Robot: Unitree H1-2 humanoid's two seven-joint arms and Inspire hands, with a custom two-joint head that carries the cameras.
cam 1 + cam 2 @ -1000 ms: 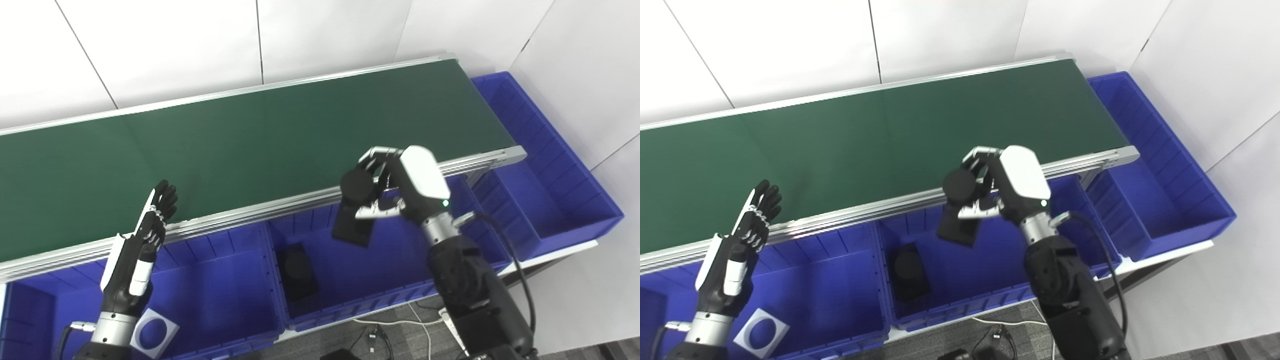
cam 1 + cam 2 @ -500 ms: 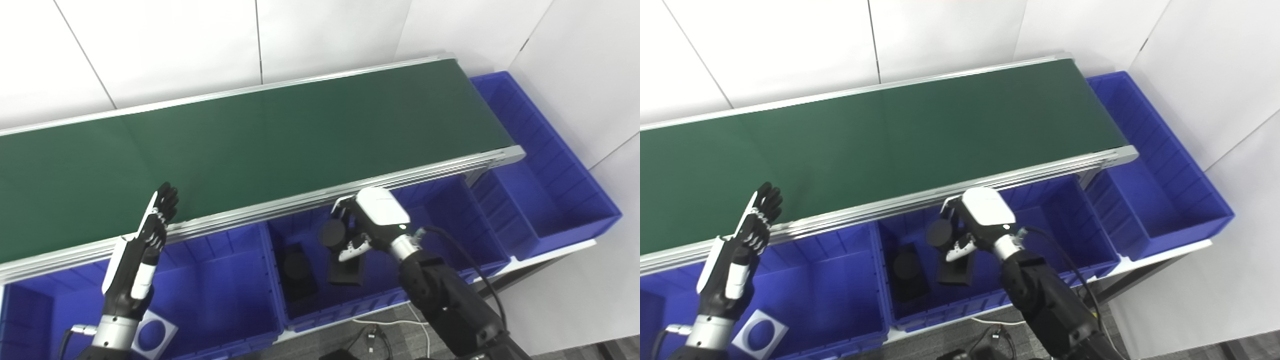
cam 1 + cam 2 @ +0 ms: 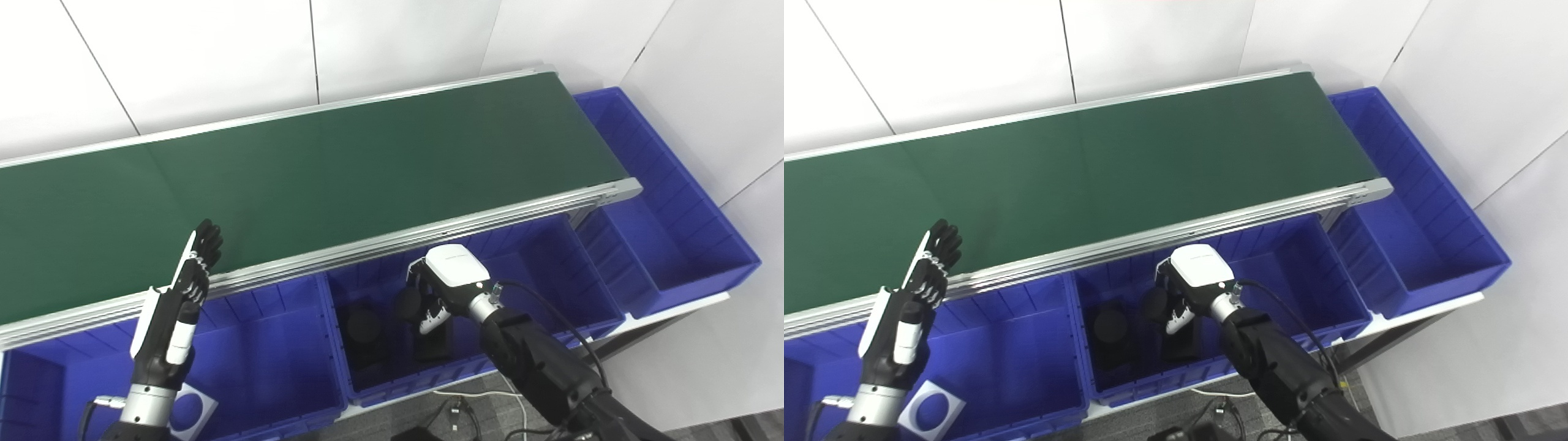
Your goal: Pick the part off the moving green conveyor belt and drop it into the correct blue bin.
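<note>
My right hand [image 3: 445, 285] is low inside the middle blue bin [image 3: 551, 260], shut on a black part [image 3: 409, 302] with a round knob on a flat base. The part's base [image 3: 1182, 343] hangs at or near the bin floor; contact cannot be told. A second black part [image 3: 362, 331] of the same shape lies just to its left in this bin. My left hand [image 3: 184, 288] stands upright and open by the near rail of the green conveyor belt [image 3: 306, 171], holding nothing. No part lies on the belt.
A white square plate with a round hole [image 3: 191, 411] lies in the left blue bin [image 3: 269, 361]. A long blue bin [image 3: 667, 239] stands past the belt's right end. Cables lie on the floor [image 3: 465, 410] below the bins.
My right hand has come down from the belt's near rail into the middle bin, carrying the black part with it. The left hand has barely moved.
</note>
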